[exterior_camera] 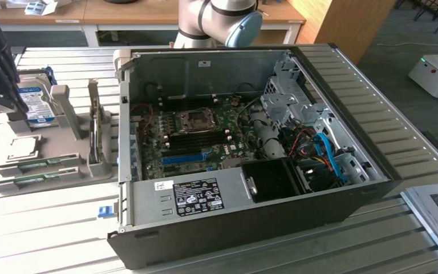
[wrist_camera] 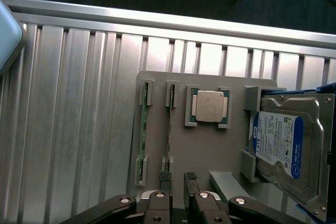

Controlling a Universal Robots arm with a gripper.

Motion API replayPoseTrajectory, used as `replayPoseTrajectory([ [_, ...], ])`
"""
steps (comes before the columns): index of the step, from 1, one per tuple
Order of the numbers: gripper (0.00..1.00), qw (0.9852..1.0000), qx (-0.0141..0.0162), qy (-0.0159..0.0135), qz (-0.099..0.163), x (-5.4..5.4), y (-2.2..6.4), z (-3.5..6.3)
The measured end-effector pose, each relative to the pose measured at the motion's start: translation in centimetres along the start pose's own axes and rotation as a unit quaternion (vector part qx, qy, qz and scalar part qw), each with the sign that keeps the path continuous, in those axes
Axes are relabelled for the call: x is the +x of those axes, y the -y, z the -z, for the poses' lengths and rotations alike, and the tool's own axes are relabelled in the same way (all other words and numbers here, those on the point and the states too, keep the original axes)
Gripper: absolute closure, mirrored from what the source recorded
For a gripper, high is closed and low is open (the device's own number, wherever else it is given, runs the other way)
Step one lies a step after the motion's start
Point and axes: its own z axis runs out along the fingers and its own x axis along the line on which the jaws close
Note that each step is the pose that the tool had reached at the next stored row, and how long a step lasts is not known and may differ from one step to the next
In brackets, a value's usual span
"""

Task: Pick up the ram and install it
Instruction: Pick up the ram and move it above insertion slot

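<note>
Exterior view: set high up and well back, looking down at a slant on the big open black metal computer case (exterior_camera: 264, 228) in the middle, with the ribbed silver metal table (exterior_camera: 44, 228) all around.

Wrist view: riding on the arm just behind the black metal gripper (wrist_camera: 177, 178), looking straight down from close by on the flat grey plastic holder tray (wrist_camera: 210, 145).

Shared by both: that tray at the exterior view's left, the boxy silver hard drive with a blue-white label (wrist_camera: 289, 145) standing in it, and a strip of the ribbed table.
</note>
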Motion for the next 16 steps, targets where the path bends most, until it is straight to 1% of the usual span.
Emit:
replayPoseTrajectory([
  [16, 0.76, 1.0, 0.0, 0.0, 0.0, 0.0, 0.0, -1.7],
])
